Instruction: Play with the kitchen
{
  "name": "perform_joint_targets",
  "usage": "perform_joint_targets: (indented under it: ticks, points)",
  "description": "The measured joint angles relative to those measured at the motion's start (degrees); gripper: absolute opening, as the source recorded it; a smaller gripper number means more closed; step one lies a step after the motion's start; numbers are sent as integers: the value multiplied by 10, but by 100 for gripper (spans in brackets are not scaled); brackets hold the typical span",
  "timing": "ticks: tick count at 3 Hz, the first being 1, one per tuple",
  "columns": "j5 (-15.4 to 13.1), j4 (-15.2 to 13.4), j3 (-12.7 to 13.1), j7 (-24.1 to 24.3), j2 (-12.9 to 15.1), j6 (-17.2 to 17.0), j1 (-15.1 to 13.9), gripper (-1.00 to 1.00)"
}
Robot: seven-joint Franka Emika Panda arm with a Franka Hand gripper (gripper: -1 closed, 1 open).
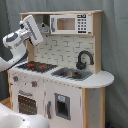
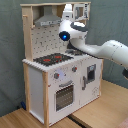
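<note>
Toy kitchen (image 1: 60,75) of white and light wood standing against a grey-green curtain (image 1: 115,45) in both exterior views, on a wooden floor (image 2: 100,112) in the second exterior view. Black-red hob (image 1: 36,65) beside the sink (image 1: 71,74) and black tap (image 1: 84,59); microwave (image 1: 69,23) up on the shelf, grey hood (image 2: 47,20) above the hob, oven door (image 2: 64,96) below. 1 white arm raised over the hob, gripper (image 1: 44,27) near the hood; opening of the fingers impossible to tell.
</note>
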Motion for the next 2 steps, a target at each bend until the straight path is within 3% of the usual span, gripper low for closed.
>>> perform_joint_targets:
  ticks: [1, 2]
  points:
    - [35, 32, 1, -14, 0, 0, -35, -100]
    - [56, 32, 6, -41, 19, -38, -59, -100]
